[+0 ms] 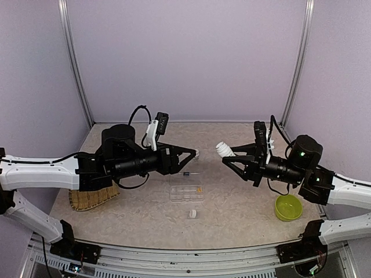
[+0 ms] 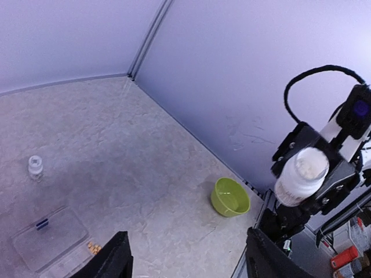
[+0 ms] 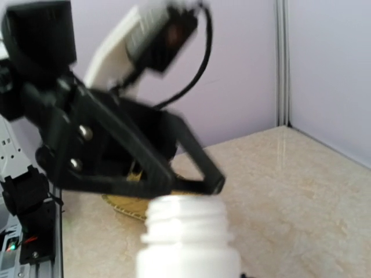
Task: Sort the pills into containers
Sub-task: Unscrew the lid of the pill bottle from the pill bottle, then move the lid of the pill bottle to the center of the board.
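Table point(image 1: 232, 202): beige marbled top. On it: clear compartment box point(image 1: 186, 193) at centre, lid open; small white object point(image 1: 192, 214) near its front edge; woven tray point(image 1: 90, 198) left; lime-green bowl point(image 1: 288, 207) right.

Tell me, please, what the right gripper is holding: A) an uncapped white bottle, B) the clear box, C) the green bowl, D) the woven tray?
A: the right gripper is shut on the white bottle, its open neck plain in the right wrist view; the green bowl, clear box and woven tray lie on the table.
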### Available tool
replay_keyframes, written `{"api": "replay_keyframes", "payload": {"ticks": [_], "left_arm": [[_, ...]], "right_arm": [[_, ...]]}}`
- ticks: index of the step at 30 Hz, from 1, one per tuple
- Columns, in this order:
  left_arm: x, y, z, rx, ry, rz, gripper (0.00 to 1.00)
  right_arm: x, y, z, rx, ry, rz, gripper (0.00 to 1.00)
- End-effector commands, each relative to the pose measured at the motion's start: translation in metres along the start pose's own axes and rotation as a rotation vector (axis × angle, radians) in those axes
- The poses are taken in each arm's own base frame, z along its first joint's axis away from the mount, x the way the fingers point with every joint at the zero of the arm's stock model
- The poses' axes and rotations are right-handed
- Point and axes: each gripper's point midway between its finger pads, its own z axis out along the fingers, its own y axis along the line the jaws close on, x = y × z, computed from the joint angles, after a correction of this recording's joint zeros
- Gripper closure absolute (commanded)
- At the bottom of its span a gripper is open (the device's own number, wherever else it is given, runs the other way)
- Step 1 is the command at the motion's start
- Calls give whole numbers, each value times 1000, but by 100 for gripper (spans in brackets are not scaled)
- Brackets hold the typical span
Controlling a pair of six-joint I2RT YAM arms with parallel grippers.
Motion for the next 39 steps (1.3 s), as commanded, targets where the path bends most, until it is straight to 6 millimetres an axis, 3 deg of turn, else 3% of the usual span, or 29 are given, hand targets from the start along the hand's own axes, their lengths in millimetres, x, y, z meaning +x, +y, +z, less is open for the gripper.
{"api": "replay_keyframes", "payload": {"ticks": [1, 8, 11, 23, 34, 39], "left_arm": [[15, 38, -24, -158, -6, -43, 28], [67, 60, -39, -275, 117, -15, 3], [91, 62, -36, -279, 188, 0, 1], [142, 57, -7, -254, 392, 112, 3], [178, 57, 7, -271, 556, 162, 23], [194, 56, 6, -324, 641, 127, 25]], "right_arm": [[9, -6, -7, 41, 22, -5, 84], [10, -9, -13, 67, 24, -12, 84], [7, -11, -17, 85, 20, -23, 84], [0, -13, -26, 115, 1, -39, 84], [-2, -13, -26, 113, 2, -42, 84], [-2, -13, -25, 112, 4, -41, 84]]}}
